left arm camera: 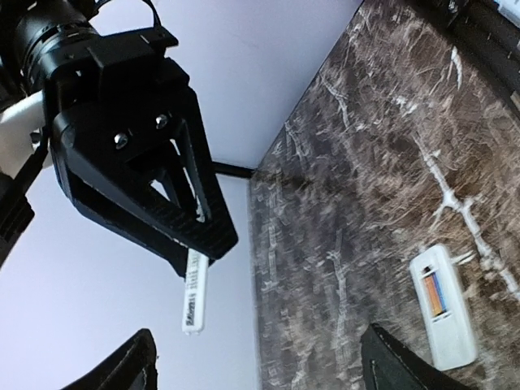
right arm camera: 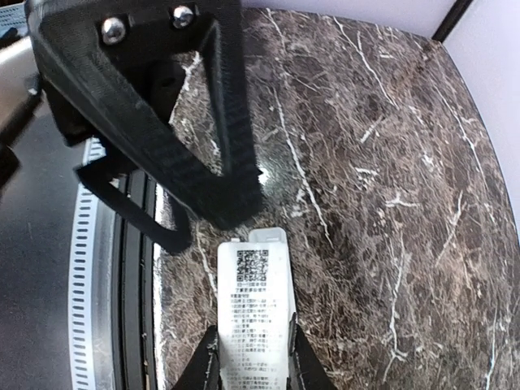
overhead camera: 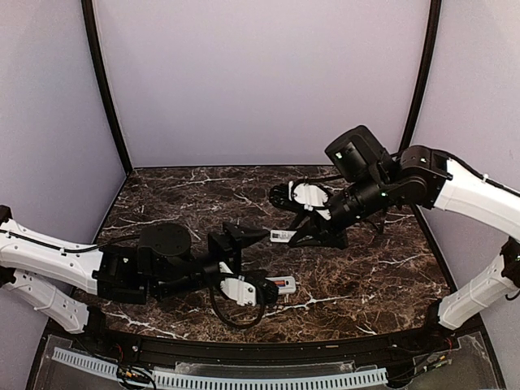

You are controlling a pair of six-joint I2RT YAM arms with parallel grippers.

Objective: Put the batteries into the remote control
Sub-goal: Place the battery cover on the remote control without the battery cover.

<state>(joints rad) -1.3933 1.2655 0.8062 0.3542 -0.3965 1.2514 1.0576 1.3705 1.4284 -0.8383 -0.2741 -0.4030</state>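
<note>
Nearest the overhead camera, the left gripper (overhead camera: pixel 266 289) was seen high over the marble table (overhead camera: pixel 382 268), its tips well above the remote control (overhead camera: pixel 283 284), which lay flat near the front edge. Farther back, the right gripper (overhead camera: pixel 294 236) was raised above the table with a small white cover (overhead camera: pixel 281 236) pinched at its tips, well apart from the remote. The cover was judged to be held clear until the bay could be closed.

From the left wrist, two black fingertips (left arm camera: pixel 130 366) were seen at the bottom corners, spread wide with nothing between them, so nothing was gripped. The remote control (left arm camera: pixel 455 337) lay on the table to the right, bay side up, and the batteries (left arm camera: pixel 436 294), orange and blue, were seated in the recess. Their number could not be told. The bay was probably left facing up so that the cover could be fitted. The right gripper hung in the air at upper left, with the cover (left arm camera: pixel 193 299) edge-on below it.

From the right wrist, the cover (right arm camera: pixel 253 321) was seen clamped between the two fingers (right arm camera: pixel 302 367), with its label and printed code facing the camera. It was gripped by its long sides, likely so that the far end was left free for fitting. The left gripper's black fingers (right arm camera: pixel 234 138) were seen just beyond it
</note>
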